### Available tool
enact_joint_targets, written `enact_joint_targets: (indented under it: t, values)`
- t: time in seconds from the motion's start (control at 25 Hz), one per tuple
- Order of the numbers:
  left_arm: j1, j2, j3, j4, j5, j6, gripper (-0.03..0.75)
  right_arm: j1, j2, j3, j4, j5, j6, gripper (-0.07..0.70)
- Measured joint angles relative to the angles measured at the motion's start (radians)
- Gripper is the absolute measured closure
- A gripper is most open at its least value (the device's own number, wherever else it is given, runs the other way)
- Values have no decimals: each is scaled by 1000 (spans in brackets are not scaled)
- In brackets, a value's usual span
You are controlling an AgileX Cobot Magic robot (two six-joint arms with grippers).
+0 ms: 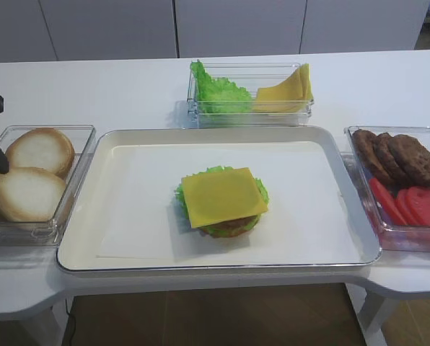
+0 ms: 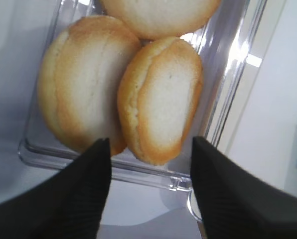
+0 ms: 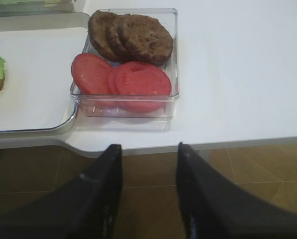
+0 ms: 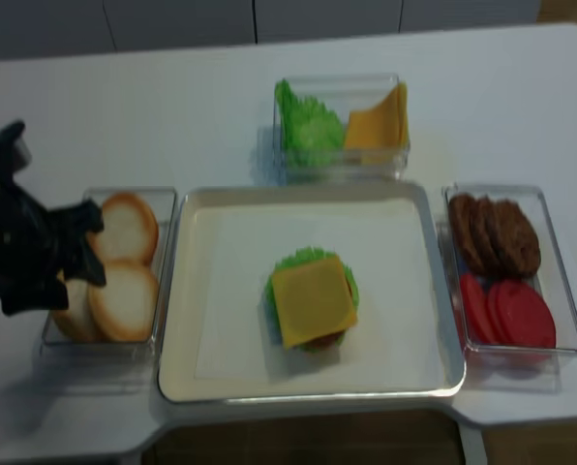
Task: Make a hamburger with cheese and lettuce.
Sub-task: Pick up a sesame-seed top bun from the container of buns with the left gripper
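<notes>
My left gripper [image 2: 149, 189] hangs spread over the bun halves [image 2: 161, 97] in the clear bin at the worktop's left edge. My right gripper [image 3: 148, 186] hangs spread off the front edge. The hamburger [image 1: 223, 199], cheese-topped, sits mid-tray [image 1: 128, 231].

My left gripper [image 2: 149, 189]: two matte black fingers [image 2: 86, 191], broad and wedge-shaped, narrowing to blunt tips; fine ribbed grooves run across the inner faces. From the high realsense view, my left arm [image 4: 22, 247] reads as a bulky black housing with angular edges and a small yellowish marking near the top, too blurred to read.

My right gripper [image 3: 147, 189]: two black fingers [image 3: 102, 199] of the same tapered form, smooth with a slight sheen, a few pale specks on the inner edges.
</notes>
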Motion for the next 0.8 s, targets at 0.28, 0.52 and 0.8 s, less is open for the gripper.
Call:
enact_joint_targets:
  t: [0.28,0.52,0.8]
  values:
    - [0,52,0,2,-25,17,329,0,0,0,0,0,0,357]
    - [0,63,0,2,-45,25,329,0,0,0,0,0,0,357]
    - [0,101,-2,0,-48,42,329,0,0,0,0,0,0,357]
